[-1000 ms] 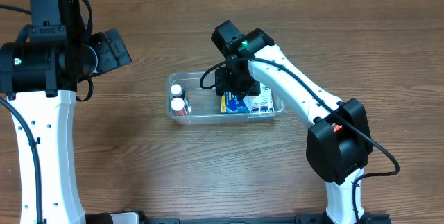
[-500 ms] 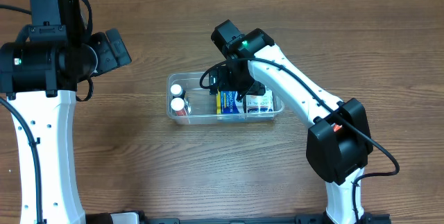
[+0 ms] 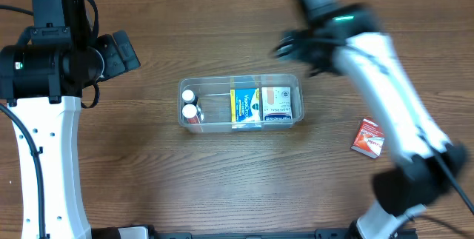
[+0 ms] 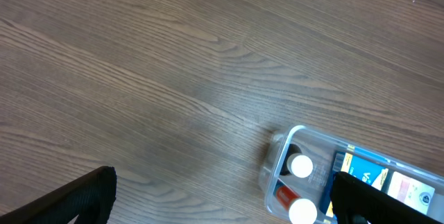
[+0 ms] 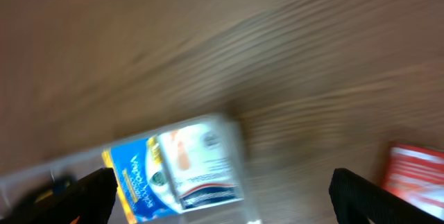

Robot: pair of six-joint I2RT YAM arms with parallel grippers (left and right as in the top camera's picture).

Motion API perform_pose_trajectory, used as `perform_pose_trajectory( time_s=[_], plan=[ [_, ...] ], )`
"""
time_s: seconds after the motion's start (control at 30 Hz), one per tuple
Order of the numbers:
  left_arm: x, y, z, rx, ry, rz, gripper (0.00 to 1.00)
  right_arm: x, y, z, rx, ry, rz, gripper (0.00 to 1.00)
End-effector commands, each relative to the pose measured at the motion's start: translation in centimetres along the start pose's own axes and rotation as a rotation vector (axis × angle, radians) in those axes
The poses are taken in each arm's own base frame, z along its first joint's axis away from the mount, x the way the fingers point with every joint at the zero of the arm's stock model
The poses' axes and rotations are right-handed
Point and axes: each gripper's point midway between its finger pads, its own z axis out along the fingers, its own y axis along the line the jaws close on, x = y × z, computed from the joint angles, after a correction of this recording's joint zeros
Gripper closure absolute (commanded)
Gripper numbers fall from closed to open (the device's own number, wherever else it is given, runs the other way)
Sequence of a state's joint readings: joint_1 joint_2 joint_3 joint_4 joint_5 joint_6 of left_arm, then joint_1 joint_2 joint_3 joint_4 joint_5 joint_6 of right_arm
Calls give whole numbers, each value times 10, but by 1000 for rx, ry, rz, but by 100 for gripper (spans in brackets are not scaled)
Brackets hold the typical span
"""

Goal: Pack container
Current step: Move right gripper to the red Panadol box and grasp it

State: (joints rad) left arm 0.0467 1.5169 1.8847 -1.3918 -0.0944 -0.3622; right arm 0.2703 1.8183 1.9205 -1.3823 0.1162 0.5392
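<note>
The clear container [image 3: 185,120] lies mid-table. It holds two white-capped bottles [image 3: 189,103] at its left end, a blue and yellow box [image 3: 244,106] in the middle and a white box [image 3: 278,103] at the right. My right gripper [image 3: 290,46] is blurred, up behind the container's right end, open and empty; its wrist view [image 5: 225,203] looks down on the two boxes [image 5: 177,168]. My left gripper [image 4: 218,210] hangs open and empty far to the left, with the container's [image 4: 277,156] left end near its right finger [image 4: 361,200].
A small red packet [image 3: 368,137] lies on the table right of the container, also in the right wrist view as a red packet [image 5: 416,175]. The left arm's body [image 3: 44,61] stands at the left edge, the right arm's base at the lower right.
My right gripper opened, left the blue and yellow box in the container, and swung up and to the right. The red packet has come into view. The left arm stayed still.
</note>
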Motion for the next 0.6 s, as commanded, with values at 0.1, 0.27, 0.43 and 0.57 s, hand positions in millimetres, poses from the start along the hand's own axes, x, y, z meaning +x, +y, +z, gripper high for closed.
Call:
perform_pose_trajectory(
  time_s=[0.1, 0.27, 0.43, 0.57],
  plan=[
    [-1, 3, 2, -17, 1, 25, 0, -10, -138, -22, 194, 56, 265, 0],
    [-1, 3, 2, -17, 1, 25, 0, 26, -165, -4, 231, 147, 293, 0],
    [-1, 3, 2, -16, 1, 24, 0, 58, -173, 22, 224, 159, 285, 0],
    [-1, 3, 2, -16, 1, 24, 0, 77, -183, 63, 232, 186, 275, 0]
  ],
)
